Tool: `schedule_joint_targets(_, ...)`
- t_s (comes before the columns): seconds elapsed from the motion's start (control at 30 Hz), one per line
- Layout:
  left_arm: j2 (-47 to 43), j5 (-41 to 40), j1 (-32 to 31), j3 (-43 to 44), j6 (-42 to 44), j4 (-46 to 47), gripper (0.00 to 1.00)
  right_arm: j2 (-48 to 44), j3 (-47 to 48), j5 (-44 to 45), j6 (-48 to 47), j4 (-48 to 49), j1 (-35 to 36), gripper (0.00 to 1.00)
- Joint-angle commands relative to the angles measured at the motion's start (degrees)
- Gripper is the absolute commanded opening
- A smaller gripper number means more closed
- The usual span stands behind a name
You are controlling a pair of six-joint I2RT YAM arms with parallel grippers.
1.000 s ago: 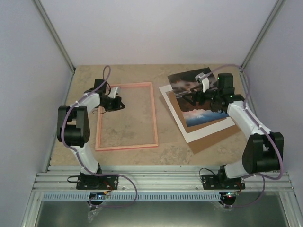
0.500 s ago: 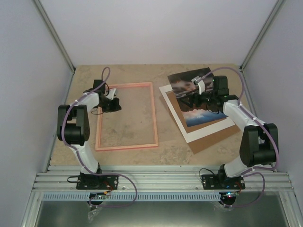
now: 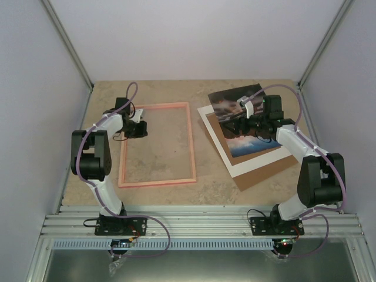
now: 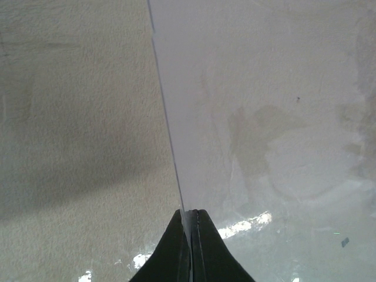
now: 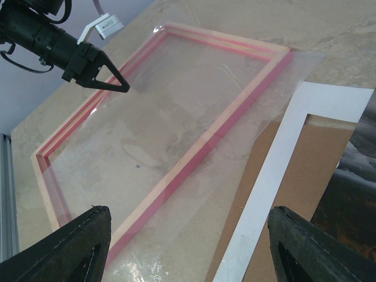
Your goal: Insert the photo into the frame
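The pink frame point(image 3: 191, 141) lies flat on the table, left of centre, and also shows in the right wrist view point(image 5: 194, 158). A clear sheet point(image 5: 176, 106) lies over it and reaches past its right rail. My left gripper point(image 3: 144, 126) is shut on that sheet's point(image 4: 264, 88) thin edge at the frame's far left; its fingertips point(image 4: 189, 216) are pressed together. The photo point(image 3: 247, 144) rests on the white mat at the right, dark clouds far, blue clouds near. My right gripper point(image 3: 235, 125) hovers over the photo's left part, jaws wide open and empty point(image 5: 188, 235).
The white mat point(image 3: 249, 165) lies on the brown backing board point(image 3: 267, 174), right of the frame; both show in the right wrist view point(image 5: 282, 176) point(image 5: 308, 170). White walls close in the left, back and right. A metal rail runs along the near edge.
My right gripper has moved slightly left over the photo. My left gripper has shifted slightly left at the frame's corner. Frame, mat and photo have not moved.
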Motion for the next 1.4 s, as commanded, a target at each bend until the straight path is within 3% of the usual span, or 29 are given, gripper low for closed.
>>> schedule_joint_targets(0.0, -1.7, -2.7, 0.3, 0.5, 1.0, -0.2, 0.00, -0.4, -0.3, -0.5, -0.5, 0.7, 0.4, 0.74)
schedule_joint_targets(0.5, -1.8, -9.6, 2.0, 0.9, 2.9, -1.6, 0.00, 0.1, 0.0, -0.1, -0.6, 0.5, 0.5, 0.74)
schedule_joint_targets(1.37, -3.5, -14.8, 2.1, 0.0, 5.0, -1.0, 0.00, 0.3, 0.1, 0.3, -1.0, 0.4, 0.5, 0.73)
